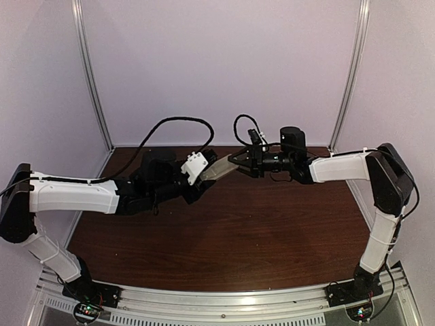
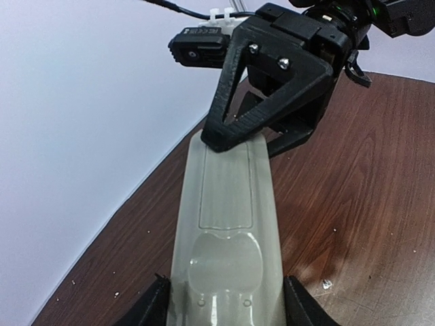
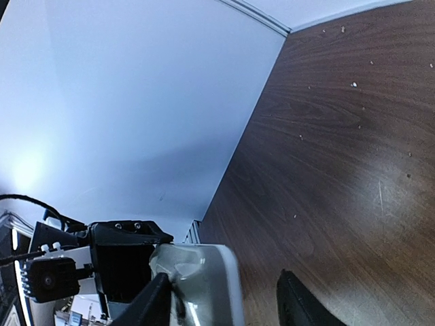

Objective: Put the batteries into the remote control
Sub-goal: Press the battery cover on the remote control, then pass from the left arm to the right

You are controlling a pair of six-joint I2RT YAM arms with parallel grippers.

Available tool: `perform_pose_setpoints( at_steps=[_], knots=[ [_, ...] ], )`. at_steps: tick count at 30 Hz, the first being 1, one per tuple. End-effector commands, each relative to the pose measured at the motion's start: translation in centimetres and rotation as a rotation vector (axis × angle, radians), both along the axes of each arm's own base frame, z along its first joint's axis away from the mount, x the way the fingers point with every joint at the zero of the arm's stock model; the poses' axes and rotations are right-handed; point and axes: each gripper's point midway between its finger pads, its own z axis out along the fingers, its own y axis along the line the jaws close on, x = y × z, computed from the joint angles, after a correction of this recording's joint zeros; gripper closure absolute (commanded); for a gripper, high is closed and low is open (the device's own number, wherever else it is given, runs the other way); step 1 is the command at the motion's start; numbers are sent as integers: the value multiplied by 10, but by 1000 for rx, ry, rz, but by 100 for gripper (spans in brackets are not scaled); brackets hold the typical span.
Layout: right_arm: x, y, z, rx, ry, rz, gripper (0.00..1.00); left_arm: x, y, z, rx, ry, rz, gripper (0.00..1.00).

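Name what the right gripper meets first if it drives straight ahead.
The remote control, its end lying between the open jaws; just beyond, the left gripper holding it.

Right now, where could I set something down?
The dark brown wooden table is bare across its near half, between the arm bases. Crowded far middle: left end effector and right end effector meet on the slim grey-beige remote control.

Near half of the bench (image 1: pixel 224 238) lies open. Left claw (image 1: pixel 206 175), right claw (image 1: pixel 234 161) and remote (image 1: pixel 219 168) bar the middle rear, near the back wall (image 1: pixel 224 68).
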Motion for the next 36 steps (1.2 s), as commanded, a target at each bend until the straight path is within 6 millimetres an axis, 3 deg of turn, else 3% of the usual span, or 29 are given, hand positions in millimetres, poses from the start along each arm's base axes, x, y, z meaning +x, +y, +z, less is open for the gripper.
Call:
perform_pose_setpoints(
  at_steps=[1,2,3,8,13,16,25,29,32,36],
  knots=[
    [-1,-3,-3,-58,-17,-4,29,7,-4,34,-85,-78,8,100],
    [1,-6,0,-57,-23,-13,4,7,-4,31,-81,-73,8,100],
    [5,-12,4,-54,-31,-26,1,7,-3,29,-79,-70,9,100],
    [21,-45,9,-135,-104,-96,0,5,-3,3,-47,-24,4,100],
    [29,-88,-10,-489,-240,-158,0,5,-6,-49,2,81,3,100],
    [28,-108,-11,-616,-292,-201,0,7,-8,-72,4,131,18,100],
    [20,-138,1,-694,-393,-325,0,13,-18,-129,45,225,43,100],
    [12,-141,-1,-731,-499,-298,0,8,-26,-129,-9,292,9,100],
    [-4,-137,6,-799,-812,-218,0,-3,-40,-119,-116,426,-120,100],
    [-39,-127,35,-828,-1294,-146,0,-10,-50,-98,-215,587,-260,100]
  ],
)
